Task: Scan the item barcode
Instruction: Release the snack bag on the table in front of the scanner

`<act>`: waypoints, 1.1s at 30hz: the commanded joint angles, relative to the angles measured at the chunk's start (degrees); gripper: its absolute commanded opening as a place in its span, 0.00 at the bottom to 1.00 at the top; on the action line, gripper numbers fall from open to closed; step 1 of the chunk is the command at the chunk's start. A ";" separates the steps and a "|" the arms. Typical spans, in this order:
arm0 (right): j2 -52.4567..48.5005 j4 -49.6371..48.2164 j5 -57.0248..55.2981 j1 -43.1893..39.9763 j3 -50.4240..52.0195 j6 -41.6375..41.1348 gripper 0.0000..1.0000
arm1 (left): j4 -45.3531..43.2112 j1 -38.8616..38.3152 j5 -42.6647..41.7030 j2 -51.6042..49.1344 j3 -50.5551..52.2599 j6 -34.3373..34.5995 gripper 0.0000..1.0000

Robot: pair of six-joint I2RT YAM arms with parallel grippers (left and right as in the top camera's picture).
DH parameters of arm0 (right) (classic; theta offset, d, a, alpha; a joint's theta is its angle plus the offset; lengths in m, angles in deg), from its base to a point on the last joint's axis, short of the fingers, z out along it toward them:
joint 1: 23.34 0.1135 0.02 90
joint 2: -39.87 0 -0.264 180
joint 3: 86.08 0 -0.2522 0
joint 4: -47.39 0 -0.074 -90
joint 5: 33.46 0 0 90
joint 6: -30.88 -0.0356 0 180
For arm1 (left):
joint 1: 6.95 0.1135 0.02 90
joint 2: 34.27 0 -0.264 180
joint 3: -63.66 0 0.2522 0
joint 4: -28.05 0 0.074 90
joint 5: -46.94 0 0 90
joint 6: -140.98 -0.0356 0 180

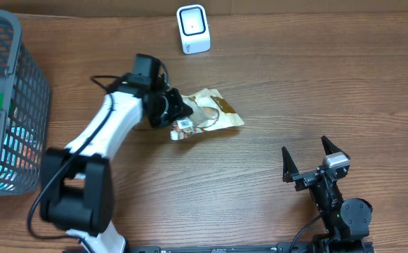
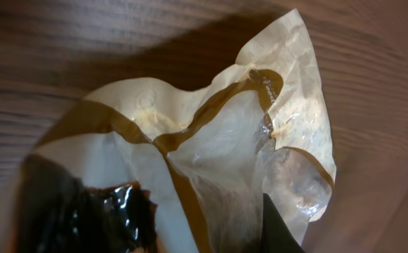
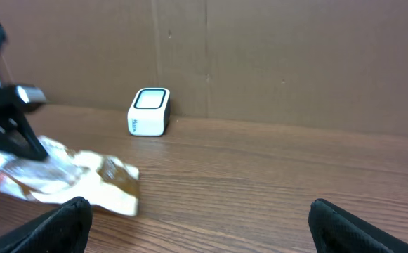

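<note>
Fingers (image 2: 84,218) of the left gripper (image 1: 181,121) are closed almost fully on the near end of a crumpled packet (image 1: 214,112). In the left wrist view only their dark tips show at the bottom edge, one blurred and glossy, the other a black wedge, so the exact pinch point is cut off. From overhead the gripper's black body hides the packet's left end.

The packet (image 2: 225,147) is cream with brown bands and a clear, wrinkled plastic window. Something pale shows through the window, but what it is cannot be told. No barcode can be made out in any view. It lies on the wooden table (image 1: 295,91) near the middle, in front of a small white scanner (image 1: 192,29) that stands well apart from it at the far edge, before a cardboard wall (image 3: 295,56).

The right gripper (image 1: 305,145) sits well above the table at the near right, its jaws spread wide and holding nothing. A grey mesh basket (image 1: 31,91) at the far left is cut off by the frame, its contents only green and orange glimpses
</note>
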State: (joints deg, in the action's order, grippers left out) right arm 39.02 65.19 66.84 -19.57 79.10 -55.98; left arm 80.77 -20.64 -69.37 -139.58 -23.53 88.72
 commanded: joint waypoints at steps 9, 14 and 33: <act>0.68 -0.31 0.26 -0.26 0.61 -0.26 1.00 | -7.72 -8.90 4.87 -5.22 -0.22 9.40 0.37; 0.68 -0.31 0.26 -0.26 0.61 -0.24 1.00 | -6.32 -8.96 5.22 -5.20 -0.22 6.93 0.56; 0.68 -0.31 0.26 -0.26 0.61 -0.24 1.00 | 16.55 2.36 3.21 9.29 -24.63 -21.57 0.59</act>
State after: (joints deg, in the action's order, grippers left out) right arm 39.02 65.21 66.82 -19.57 79.10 -55.98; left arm 94.02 -21.76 -66.79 -136.24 -40.51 77.85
